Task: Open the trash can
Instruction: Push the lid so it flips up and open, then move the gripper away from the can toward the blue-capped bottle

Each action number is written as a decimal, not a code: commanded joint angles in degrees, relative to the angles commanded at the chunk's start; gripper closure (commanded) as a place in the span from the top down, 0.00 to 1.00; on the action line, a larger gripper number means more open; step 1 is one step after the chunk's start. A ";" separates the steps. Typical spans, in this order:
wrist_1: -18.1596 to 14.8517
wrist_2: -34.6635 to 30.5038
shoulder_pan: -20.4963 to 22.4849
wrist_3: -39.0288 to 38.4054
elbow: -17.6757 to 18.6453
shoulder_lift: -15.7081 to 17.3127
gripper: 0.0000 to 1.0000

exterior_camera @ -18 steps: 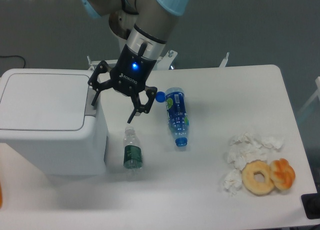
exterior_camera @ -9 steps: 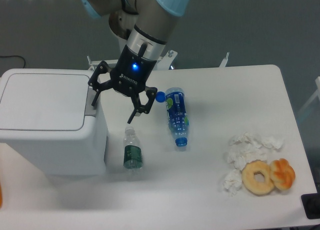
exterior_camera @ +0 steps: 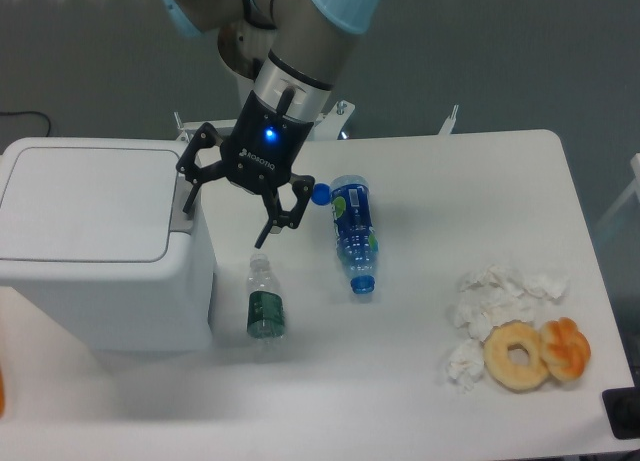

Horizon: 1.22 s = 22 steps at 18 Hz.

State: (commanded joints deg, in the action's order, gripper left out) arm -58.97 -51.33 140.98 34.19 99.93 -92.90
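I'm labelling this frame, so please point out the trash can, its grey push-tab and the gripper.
trash can (exterior_camera: 85, 201): fixed camera, middle of the flat lid.
grey push-tab (exterior_camera: 180, 209): fixed camera, the tab's visible face on the lid's right edge.
gripper (exterior_camera: 227, 219): fixed camera, midway between the fingertips.

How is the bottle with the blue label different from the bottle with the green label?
The blue-label bottle looks bigger than the green-label bottle. The blue-label bottle lies at a slight tilt, with a loose blue cap beside one end; the green-label bottle lies almost straight toward the camera, close to the trash can. The blue-label bottle sits further right, away from the can. Both are clear plastic, lying on their sides on the white table.
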 joint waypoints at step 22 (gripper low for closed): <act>-0.09 0.17 0.44 -0.61 -0.09 -0.09 1.00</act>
State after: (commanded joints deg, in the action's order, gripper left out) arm -59.06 -51.15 141.42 33.58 99.84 -92.99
